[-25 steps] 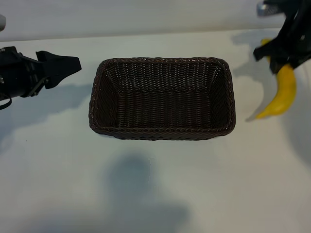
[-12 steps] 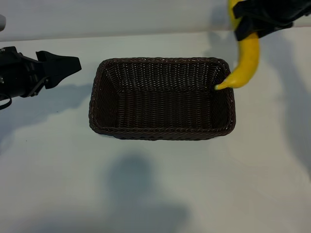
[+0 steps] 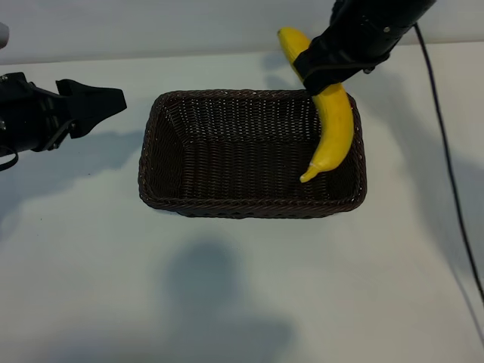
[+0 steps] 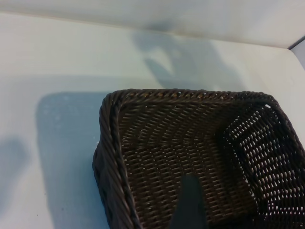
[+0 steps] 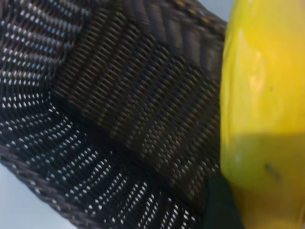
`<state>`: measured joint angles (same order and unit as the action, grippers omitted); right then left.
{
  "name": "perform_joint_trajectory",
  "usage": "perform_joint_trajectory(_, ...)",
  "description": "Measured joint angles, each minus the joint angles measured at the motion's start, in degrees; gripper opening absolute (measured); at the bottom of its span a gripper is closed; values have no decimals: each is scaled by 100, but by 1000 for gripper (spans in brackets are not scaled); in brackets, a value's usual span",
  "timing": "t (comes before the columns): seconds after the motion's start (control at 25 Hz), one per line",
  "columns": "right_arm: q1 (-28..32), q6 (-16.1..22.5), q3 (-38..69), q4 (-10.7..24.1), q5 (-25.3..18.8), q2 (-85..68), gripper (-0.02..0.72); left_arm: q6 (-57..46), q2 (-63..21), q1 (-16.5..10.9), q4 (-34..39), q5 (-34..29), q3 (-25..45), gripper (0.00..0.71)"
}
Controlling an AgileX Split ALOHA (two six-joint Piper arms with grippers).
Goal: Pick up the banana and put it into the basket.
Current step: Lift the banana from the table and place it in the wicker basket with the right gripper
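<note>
Since the earlier frames the right gripper [image 3: 330, 69] has carried the banana [image 3: 333, 128] from the table at the far right edge of the exterior view leftward, so that it now hangs over the right end of the basket [image 3: 249, 208]. The left gripper [image 3: 102, 100] has not moved; it sits at the upper left of that frame, beside the basket's left end, its jaws spread wide and gripping nothing.

Count: one banana, one dark woven wicker basket, two black arms, and one thin black cable [image 3: 446, 159] trailing down the right side of the white table [image 3: 227, 295]. No brand, label or writing can be read on any of them.

The right gripper is clamped on the banana's upper part, near the top centre-right of the exterior frame; the fruit hangs lengthwise downward with its lower tip over the basket's right inner floor. In the right wrist view the yellow skin [image 5: 264, 119] fills the right side above the wicker weave [image 5: 119, 109].
</note>
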<state>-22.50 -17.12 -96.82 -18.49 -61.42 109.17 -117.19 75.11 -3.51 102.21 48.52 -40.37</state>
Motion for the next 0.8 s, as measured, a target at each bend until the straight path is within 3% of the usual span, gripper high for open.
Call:
perform_joint_trajectory(0.4, -38, -875, 0, -579, 282, 606, 425, 11, 0, 0, 0, 0, 0, 610)
perform_joint_trajectory(0.8, -88, -905, 0, -790, 249, 849, 442, 110, 0, 0, 0, 0, 0, 610)
